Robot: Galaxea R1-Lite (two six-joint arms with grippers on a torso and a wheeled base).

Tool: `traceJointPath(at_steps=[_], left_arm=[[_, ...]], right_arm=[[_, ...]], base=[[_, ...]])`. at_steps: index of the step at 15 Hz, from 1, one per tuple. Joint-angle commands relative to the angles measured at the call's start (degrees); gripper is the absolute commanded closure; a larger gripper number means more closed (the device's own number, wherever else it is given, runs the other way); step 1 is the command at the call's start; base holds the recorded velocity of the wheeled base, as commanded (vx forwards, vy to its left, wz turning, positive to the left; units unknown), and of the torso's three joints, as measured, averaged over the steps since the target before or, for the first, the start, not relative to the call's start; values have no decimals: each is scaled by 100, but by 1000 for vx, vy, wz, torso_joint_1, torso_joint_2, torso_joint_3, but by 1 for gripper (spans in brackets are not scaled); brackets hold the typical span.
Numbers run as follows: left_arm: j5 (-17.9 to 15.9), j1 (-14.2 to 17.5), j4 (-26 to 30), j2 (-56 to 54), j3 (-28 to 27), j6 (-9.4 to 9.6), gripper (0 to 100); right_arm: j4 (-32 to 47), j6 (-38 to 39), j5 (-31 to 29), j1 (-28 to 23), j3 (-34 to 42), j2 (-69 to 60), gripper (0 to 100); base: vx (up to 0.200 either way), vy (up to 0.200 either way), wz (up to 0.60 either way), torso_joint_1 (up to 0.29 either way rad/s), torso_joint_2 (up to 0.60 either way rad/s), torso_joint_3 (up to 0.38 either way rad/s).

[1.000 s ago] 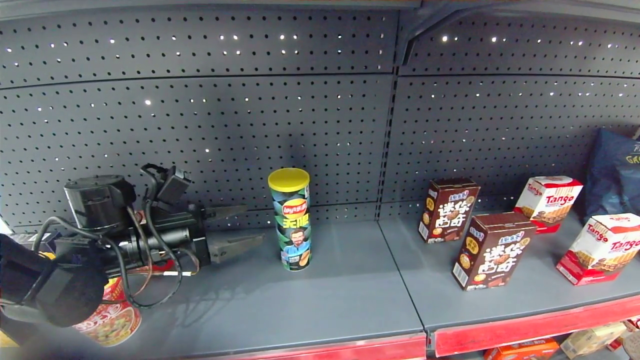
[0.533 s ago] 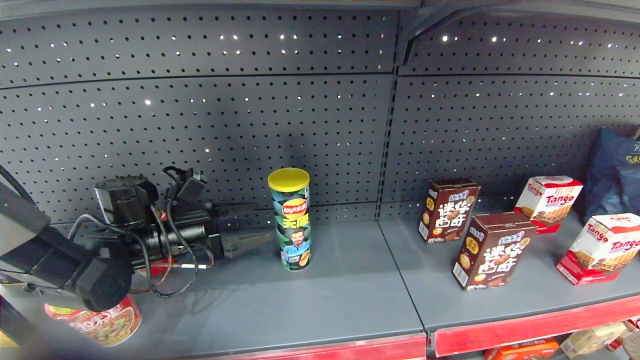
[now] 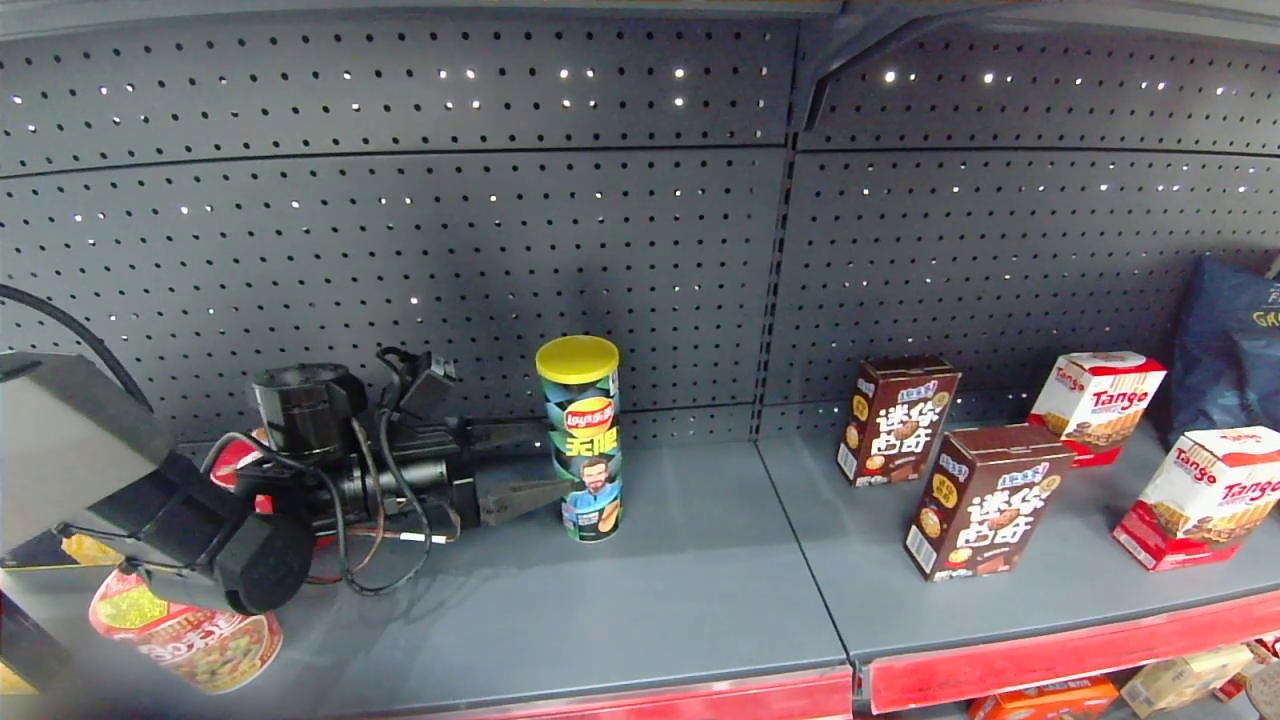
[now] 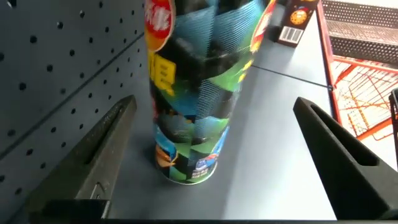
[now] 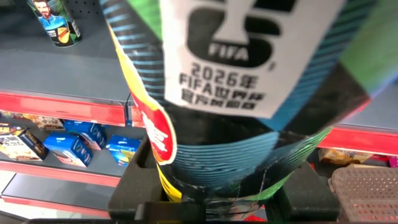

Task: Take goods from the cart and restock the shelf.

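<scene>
Nearest, the right gripper [image 5: 224, 196] clamped a held can [image 5: 236, 93], both its ends cut off. On the shelf [image 3: 700, 600] the chip can [image 3: 590, 440] stood upright, lid at twelve o'clock. The left gripper [image 3: 553, 460], at its nine o'clock, gaped wide either side.

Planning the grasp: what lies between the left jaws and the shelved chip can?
Nothing; left wrist view shows bare shelf either side of the chip can.

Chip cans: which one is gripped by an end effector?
The can in the right end effector; the yellow-lidded can stands free on the shelf before the open left end effector.
</scene>
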Motion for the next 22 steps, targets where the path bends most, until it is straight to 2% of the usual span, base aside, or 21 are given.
traceJointPath(at_steps=[1, 5, 15, 21, 22], left_arm=[[5, -43, 1, 195, -119, -1, 0], [13, -148, 18, 502, -462, -10, 0], [84, -377, 71, 977, -910, -10, 0], [101, -403, 71, 1047, -1051, -27, 0], [136, -430, 71, 1056, -1060, -27, 100]], right_arm=[[1, 7, -1, -6, 10, -55, 100], [10, 7, -10, -6, 18, -125, 100], [10, 51, -10, -6, 18, -90, 100], [18, 59, -10, -6, 27, -98, 100], [18, 59, -10, -6, 27, -90, 100]], base=[[0, 0, 0, 0, 0, 0], [0, 0, 0, 0, 0, 0], [0, 0, 0, 0, 0, 0], [0, 0, 0, 0, 0, 0], [0, 0, 0, 0, 0, 0]])
